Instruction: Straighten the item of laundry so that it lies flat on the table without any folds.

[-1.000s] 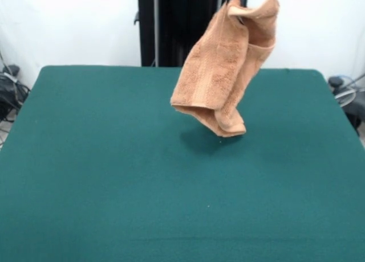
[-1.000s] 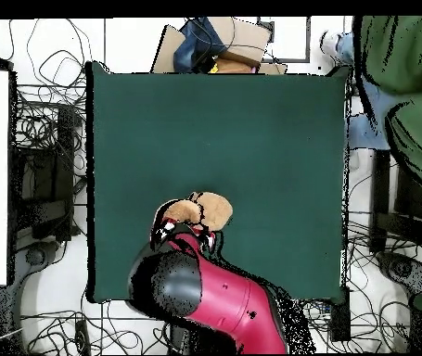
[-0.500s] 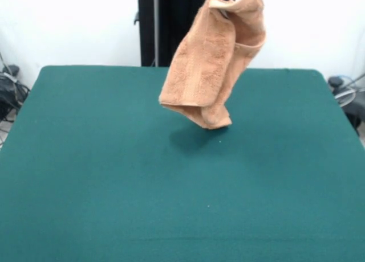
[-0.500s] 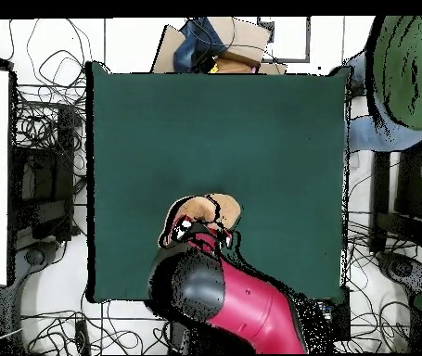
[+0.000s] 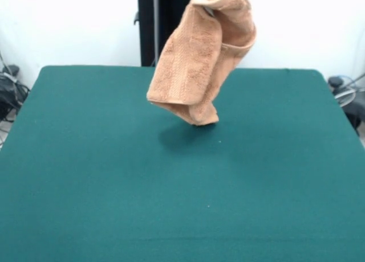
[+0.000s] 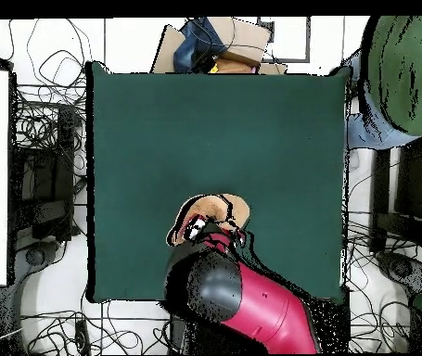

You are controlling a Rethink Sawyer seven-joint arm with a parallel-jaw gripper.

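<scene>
Above the far half of the table (image 5: 85,176), the item of laundry (image 5: 199,62) hangs clear of the green cloth, folded over itself, its shadow just beneath. It dangles from its top edge, pinched by the gripper (image 6: 212,224), jaws closed on the bunched corner; from overhead much of it shows beyond the gripper.

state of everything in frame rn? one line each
towel: off the table, hanging from its top, folded and bunched, lower end clear of the surface
table: bare green top, towel's shadow under the hanging cloth
gripper: over the table's robot side, at the towel's top; holding it
arm: reaching in over the table edge
person: at the overhead view's top-right corner, beside the table
</scene>
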